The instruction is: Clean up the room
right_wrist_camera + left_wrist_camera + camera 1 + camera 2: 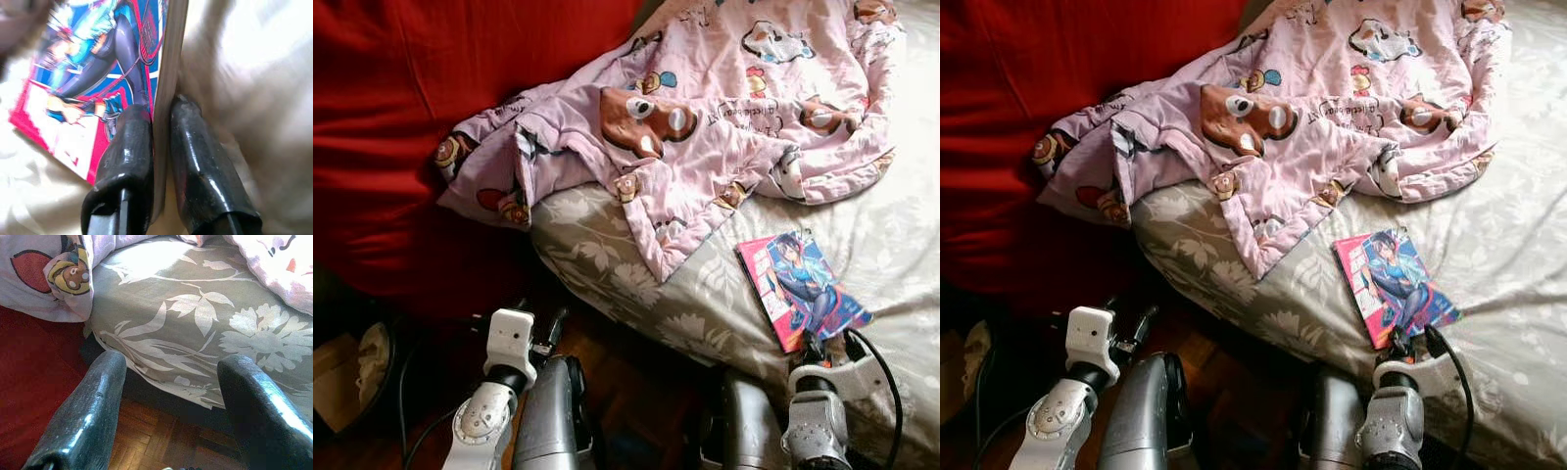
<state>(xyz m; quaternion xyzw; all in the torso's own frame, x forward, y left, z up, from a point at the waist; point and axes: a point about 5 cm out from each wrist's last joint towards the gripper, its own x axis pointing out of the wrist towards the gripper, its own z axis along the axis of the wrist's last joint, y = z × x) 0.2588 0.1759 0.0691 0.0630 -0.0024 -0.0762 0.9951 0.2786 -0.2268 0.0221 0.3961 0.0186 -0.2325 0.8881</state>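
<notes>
Currently right claw [159, 142] is clamped on the comic book's [800, 286] thin edge at 5 o'clock on the bed [901, 245]; left claw [171, 396] hangs apart. Risk: so shallow a pinch may let the book pivot or slip out.

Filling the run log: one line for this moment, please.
right pincer: shut on comic book edge | left pincer: open, idle by bed | pink blanket: crumpled on bed

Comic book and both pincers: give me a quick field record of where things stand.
comic book: tilted on the floral bedsheet, near the bed's edge
right pincer: shut on the comic book's near edge, one finger on the cover, one under it
left pincer: open, holding nothing, above the wood floor facing the bed's side
pink blanket: crumpled, apart from the book
</notes>
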